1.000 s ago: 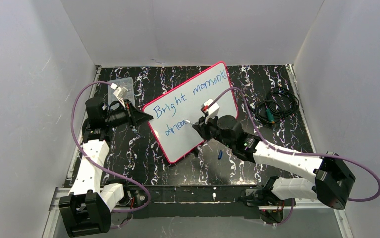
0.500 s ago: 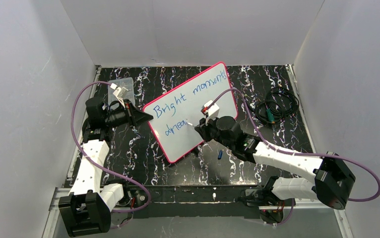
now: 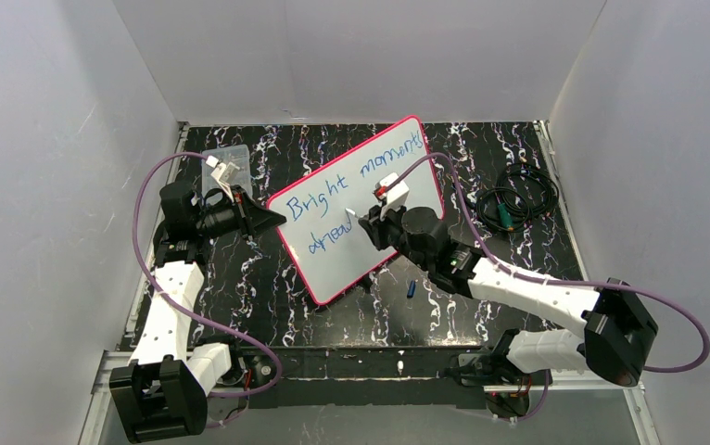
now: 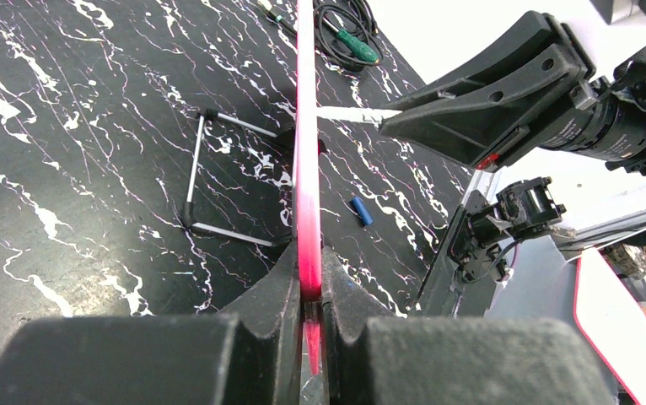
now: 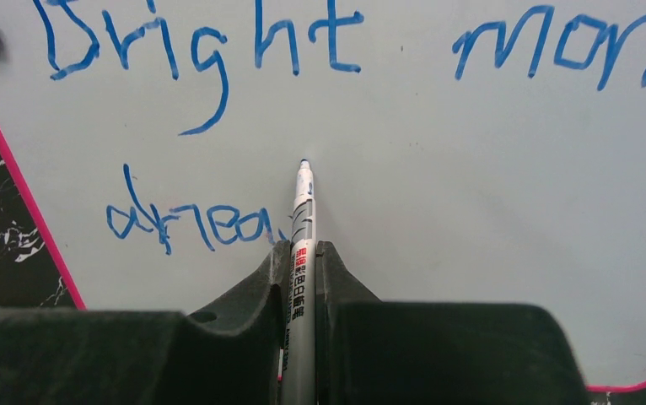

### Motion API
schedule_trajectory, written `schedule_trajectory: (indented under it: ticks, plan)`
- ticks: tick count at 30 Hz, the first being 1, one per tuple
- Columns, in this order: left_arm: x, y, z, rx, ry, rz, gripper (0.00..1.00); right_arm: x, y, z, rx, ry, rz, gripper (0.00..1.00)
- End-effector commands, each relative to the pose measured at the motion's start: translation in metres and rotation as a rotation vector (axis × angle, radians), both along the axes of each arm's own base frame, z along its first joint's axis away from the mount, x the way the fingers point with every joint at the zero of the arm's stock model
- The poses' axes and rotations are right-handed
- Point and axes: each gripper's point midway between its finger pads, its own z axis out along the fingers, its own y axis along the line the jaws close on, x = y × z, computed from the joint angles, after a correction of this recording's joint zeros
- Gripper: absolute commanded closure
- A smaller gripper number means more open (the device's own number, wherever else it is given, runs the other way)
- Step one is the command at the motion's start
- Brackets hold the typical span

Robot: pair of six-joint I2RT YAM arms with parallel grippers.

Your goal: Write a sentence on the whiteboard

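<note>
While left claw [image 4: 307, 263] clamps whiteboard [image 3: 335, 267], right claw [image 5: 303, 253] marker [image 5: 304, 201]: blue cap [image 3: 411, 289], cables [image 3: 516, 202] nearby.

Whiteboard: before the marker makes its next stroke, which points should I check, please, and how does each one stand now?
1. Grip of left fingers on the whiteboard rim: ok, shut on it.
2. Grip of right fingers on the marker: ok, shut on it.
3. Marker tip meets the whiteboard, seen from the left wrist: ok.
4. Free white space to the right of "ahea": ok.
5. Is the sentence complete: not ok, the second line reads only "ahea".
6. Ink flowing at the tip: cannot tell.
</note>
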Motion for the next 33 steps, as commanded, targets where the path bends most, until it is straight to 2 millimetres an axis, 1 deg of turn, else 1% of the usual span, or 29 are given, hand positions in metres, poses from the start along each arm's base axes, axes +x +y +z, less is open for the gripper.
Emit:
schedule_trajectory:
  ticks: [1,6,10,17,23,27,33]
  plan:
    - [-0.005,-0.004,0.017,0.000,-0.088,-0.039,1.00,0.016,0.006,0.035,0.059,-0.087,-0.037,0.99]
    - [-0.005,-0.003,0.017,0.001,-0.089,-0.037,1.00,0.012,0.006,0.026,0.051,-0.067,-0.024,0.99]
    - [-0.004,-0.003,0.017,0.001,-0.088,-0.037,1.00,0.004,0.000,0.011,0.037,-0.023,-0.015,0.99]
    - [-0.004,-0.003,0.016,0.000,-0.086,-0.039,1.00,-0.009,-0.011,-0.025,0.007,0.065,-0.018,0.99]
    - [-0.004,-0.003,0.017,0.000,-0.086,-0.037,1.00,-0.013,-0.018,-0.043,-0.028,0.110,-0.034,0.99]
    - [-0.004,-0.004,0.017,0.000,-0.086,-0.038,1.00,-0.011,-0.026,-0.043,-0.040,0.107,-0.072,0.99]
    - [-0.005,-0.004,0.017,0.000,-0.086,-0.038,1.00,-0.006,-0.035,-0.024,-0.019,0.067,-0.115,0.99]
